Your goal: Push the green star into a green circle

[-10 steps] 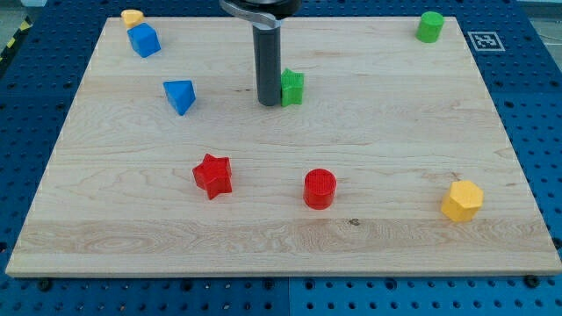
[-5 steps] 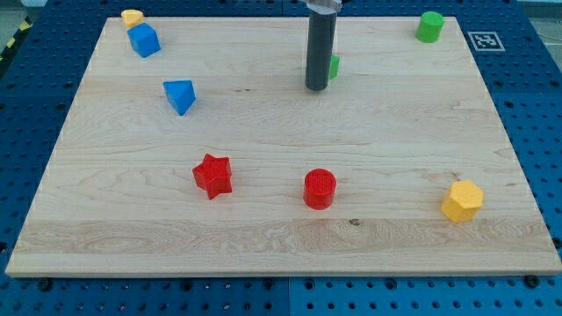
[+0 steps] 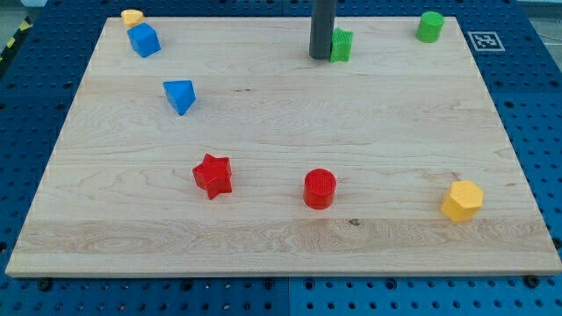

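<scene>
The green star [image 3: 342, 45] sits near the view's top, right of centre, on the wooden board [image 3: 281, 175]. My tip [image 3: 320, 58] stands right against the star's left side. The green circle [image 3: 430, 26], a short cylinder, stands at the view's top right corner of the board, well to the right of the star and a little higher.
A yellow block [image 3: 133, 17] and a blue cube [image 3: 144, 40] lie at the top left. A blue wedge [image 3: 180, 96] is below them. A red star [image 3: 213, 175] and red cylinder [image 3: 320, 189] sit lower centre. A yellow hexagon [image 3: 462, 201] is at lower right.
My tip moved to the right and up the view, pushing the green star from the board's upper middle toward the top right. The other blocks have not moved.
</scene>
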Tool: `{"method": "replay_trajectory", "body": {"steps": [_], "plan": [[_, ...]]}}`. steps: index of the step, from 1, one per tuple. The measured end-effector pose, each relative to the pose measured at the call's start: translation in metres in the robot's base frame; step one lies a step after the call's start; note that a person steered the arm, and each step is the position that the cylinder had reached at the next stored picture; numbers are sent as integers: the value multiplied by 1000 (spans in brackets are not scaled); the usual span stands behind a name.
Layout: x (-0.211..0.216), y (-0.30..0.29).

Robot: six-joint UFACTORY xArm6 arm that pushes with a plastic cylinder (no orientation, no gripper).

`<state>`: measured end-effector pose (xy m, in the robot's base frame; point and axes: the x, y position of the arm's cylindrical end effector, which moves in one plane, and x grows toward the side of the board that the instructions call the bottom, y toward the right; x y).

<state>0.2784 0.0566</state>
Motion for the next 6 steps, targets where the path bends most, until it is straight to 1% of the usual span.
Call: {"method": "replay_trajectory", "body": {"steps": [1,6], "plan": [[-8,12],[-8,112]]}}
